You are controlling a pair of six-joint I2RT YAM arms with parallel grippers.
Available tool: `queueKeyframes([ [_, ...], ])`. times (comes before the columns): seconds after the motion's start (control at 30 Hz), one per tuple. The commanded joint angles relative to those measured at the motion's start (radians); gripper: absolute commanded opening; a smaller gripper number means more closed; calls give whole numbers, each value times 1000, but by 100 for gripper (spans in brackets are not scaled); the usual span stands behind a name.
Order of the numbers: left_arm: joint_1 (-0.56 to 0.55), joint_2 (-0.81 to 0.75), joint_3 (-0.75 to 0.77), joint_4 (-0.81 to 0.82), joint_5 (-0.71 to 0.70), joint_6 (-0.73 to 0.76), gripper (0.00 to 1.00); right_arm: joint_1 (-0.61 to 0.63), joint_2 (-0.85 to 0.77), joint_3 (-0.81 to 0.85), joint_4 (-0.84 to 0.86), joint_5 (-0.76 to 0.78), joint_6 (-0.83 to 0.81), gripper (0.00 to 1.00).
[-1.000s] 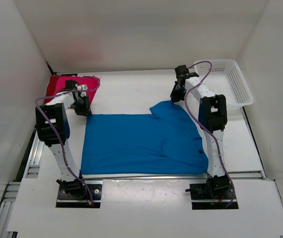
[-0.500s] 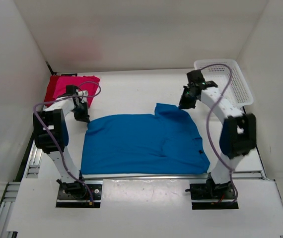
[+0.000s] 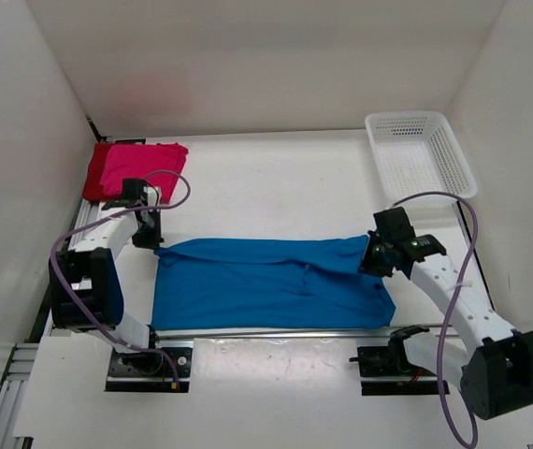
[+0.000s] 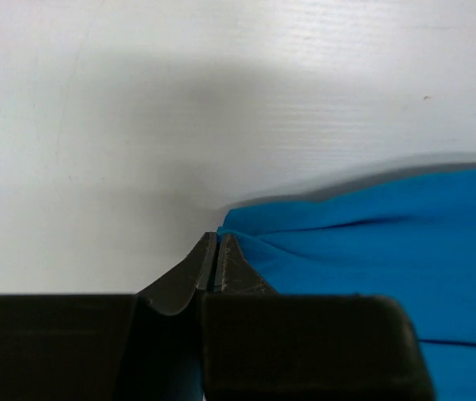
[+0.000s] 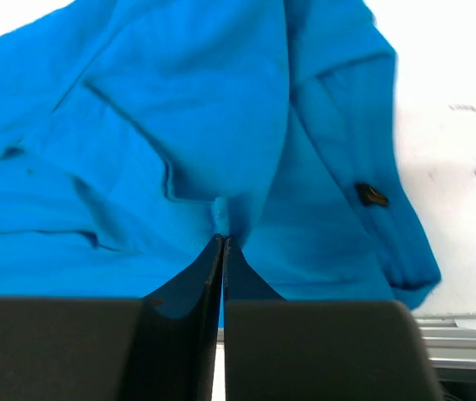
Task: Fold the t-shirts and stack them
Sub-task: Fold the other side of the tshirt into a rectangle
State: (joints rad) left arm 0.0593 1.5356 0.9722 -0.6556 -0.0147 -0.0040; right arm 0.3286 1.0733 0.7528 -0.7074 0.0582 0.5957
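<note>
The blue t-shirt lies across the near half of the table, its far edge drawn toward the front. My left gripper is shut on the shirt's far left corner. Over on the right, my right gripper is shut on the far right edge, pinching a fold of blue cloth. A folded dark red t-shirt with a pink-magenta t-shirt on it rests at the far left.
A white mesh basket stands at the far right corner. White walls close in the table on three sides. A metal rail runs along the near edge in front of the blue shirt.
The left gripper closed on the shirt's far left corner. Both grippers pulled the far edge toward the front, the right one a long way, so the shirt now looks narrower front to back.
</note>
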Motion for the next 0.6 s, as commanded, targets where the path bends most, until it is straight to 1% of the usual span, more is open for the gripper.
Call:
queueKeyframes([
  [0.0, -10, -57, -24, -1, -50, 4, 10, 0, -52, -18, -1, 38, 16, 0],
  [0.17, -19, -114, -24, -1, -93, 4, 10, -31, -75, -18, -56, 94, 26, 0],
  [0.27, -47, -124, 6, -1, -103, 4, 10, -54, -84, -7, -56, 103, 26, 0],
  [0.37, -74, -124, 68, -1, -103, 4, 10, -80, -84, 25, -41, 103, 4, 0],
  [0.47, -111, -89, 112, -1, -103, 4, 10, -80, -27, 48, -41, 80, -19, 0],
  [0.57, -134, -52, 148, -1, -114, 4, 10, -80, -9, 59, -18, 69, -19, 0],
])
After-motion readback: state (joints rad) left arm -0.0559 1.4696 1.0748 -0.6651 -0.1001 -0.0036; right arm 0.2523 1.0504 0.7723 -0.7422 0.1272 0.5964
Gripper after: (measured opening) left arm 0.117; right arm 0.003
